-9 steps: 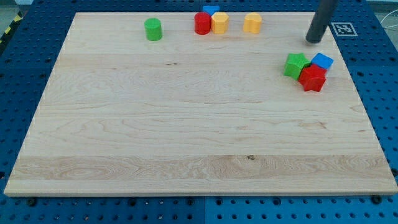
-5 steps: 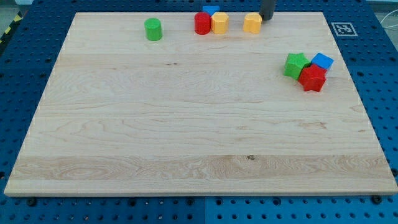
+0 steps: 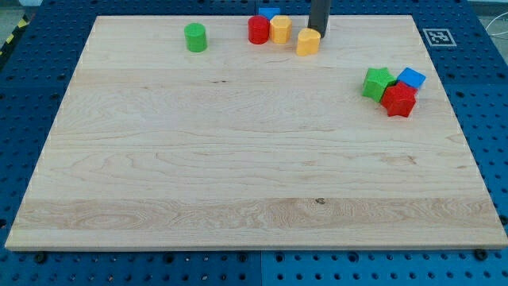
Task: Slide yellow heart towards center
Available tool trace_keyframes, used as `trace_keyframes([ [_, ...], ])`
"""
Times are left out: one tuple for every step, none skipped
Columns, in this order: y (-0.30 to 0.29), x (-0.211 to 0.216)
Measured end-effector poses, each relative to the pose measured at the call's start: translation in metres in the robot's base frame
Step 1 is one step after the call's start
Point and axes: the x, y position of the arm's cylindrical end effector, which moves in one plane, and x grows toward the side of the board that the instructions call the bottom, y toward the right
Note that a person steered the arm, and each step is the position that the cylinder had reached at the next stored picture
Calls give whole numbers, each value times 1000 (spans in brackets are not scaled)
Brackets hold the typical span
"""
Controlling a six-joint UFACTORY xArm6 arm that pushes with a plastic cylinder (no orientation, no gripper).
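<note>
The yellow heart (image 3: 309,41) lies near the top edge of the wooden board (image 3: 238,175), a little right of the middle. My tip (image 3: 317,36) stands against its upper right side, touching it. The dark rod rises from there out of the view's top. Just left of the heart sit a second yellow block (image 3: 280,29), a red block (image 3: 258,30) and a blue block (image 3: 269,13) behind them, in a tight group.
A green cylinder (image 3: 195,37) stands at the top left. At the right, a green star (image 3: 378,83), a blue block (image 3: 411,78) and a red block (image 3: 398,100) are bunched together. A marker tag (image 3: 437,36) is at the board's top right corner.
My tip swept left along the top edge from the right side, reached the yellow heart and pushed it left and slightly down, closer to the other yellow block.
</note>
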Motion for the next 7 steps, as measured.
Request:
trace_keyframes([
  [-10, 15],
  [-29, 14],
  [-50, 24],
  [-72, 41],
  [-67, 69],
  [-63, 86],
  [-93, 94],
])
